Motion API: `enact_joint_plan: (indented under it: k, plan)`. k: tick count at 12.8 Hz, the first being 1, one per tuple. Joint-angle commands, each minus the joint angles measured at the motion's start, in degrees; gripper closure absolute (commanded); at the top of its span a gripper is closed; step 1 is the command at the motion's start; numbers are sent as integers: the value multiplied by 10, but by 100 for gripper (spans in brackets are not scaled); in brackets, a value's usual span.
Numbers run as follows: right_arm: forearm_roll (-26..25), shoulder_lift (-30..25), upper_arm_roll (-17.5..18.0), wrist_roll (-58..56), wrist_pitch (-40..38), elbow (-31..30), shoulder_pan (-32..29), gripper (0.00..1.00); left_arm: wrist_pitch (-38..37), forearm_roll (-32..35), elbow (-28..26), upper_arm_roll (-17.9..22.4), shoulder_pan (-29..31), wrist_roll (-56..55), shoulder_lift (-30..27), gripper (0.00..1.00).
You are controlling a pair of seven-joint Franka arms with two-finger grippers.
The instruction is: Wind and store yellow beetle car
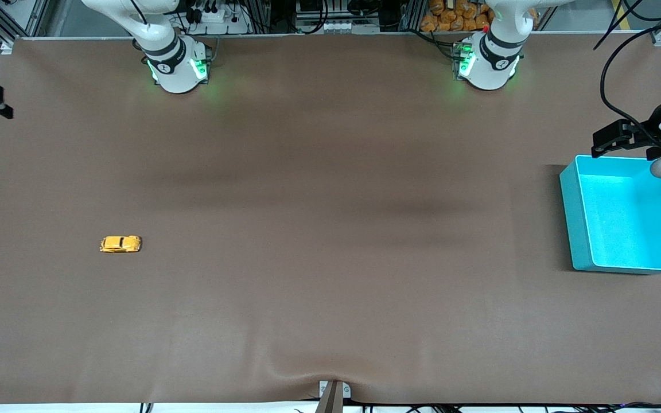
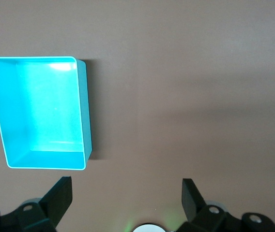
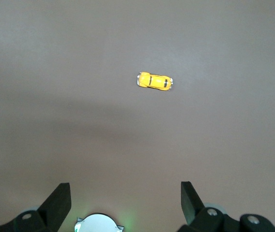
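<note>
Yellow beetle car [image 3: 154, 81] seen only by right wrist and front; cyan bin [image 2: 43, 111] by left wrist. Left gripper [image 2: 127, 193] and right gripper [image 3: 126, 193] spread wide, empty, bodies cut off.

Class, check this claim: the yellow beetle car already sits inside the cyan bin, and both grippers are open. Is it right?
Not quite. The yellow beetle car sits on the bare table toward the right arm's end, while the cyan bin holds nothing, as the front view shows. Both grippers are open.
</note>
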Motion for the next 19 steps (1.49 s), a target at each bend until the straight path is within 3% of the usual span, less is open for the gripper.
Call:
enact_joint_plan:
  k: [1,8,12,19]
  plan:
    - [-6,-3,0,5,-5,-2,8,0,-11,-1,-7,2,1,6,-11,0]
    - [-5,9,-2,5,-4,-2,2,0,-10,-2,-7,5,0,-2,-8,0]
    - [-4,67,-1,1,10,4,69,0,-10,-1,-3,5,0,2,-10,0]
    - [12,165,-2,-10,61,2,35,0,-6,-14,-4,3,-1,1,-16,0]
